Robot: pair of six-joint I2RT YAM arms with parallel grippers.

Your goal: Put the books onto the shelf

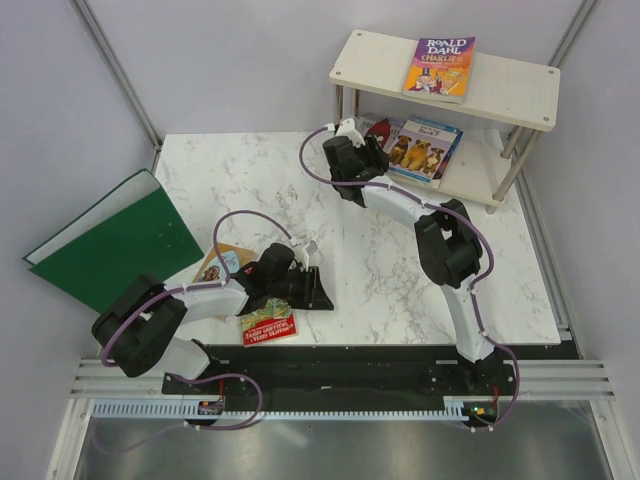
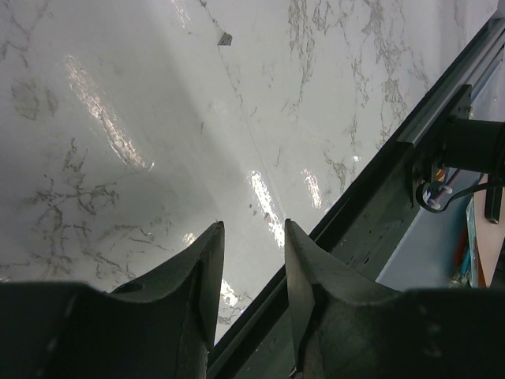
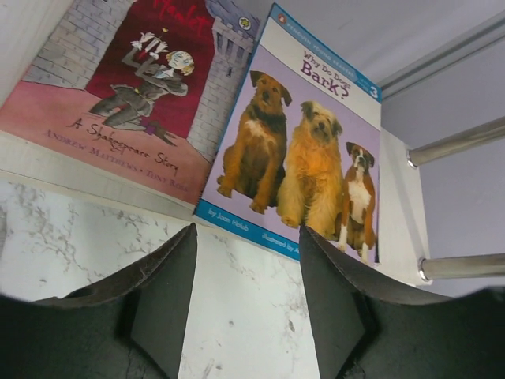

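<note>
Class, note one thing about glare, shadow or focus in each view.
Left wrist: glare streaks across the marble table, left claw dark. Right wrist: dog book sharp and readable, right claw a soft silhouette. Top external: even light, no harsh glare.

left arm [image 1: 215,298]: white links and black joint housings are seen
right arm [image 1: 395,205]: built the same, white links, bulky black joints
cables [image 1: 248,213]: purple, looped along each arm
fingers [image 2: 197,276]: matte black, wedge-shaped, tapered to tips
base plate [image 1: 330,385]: black, flat, shared by both arms
</note>
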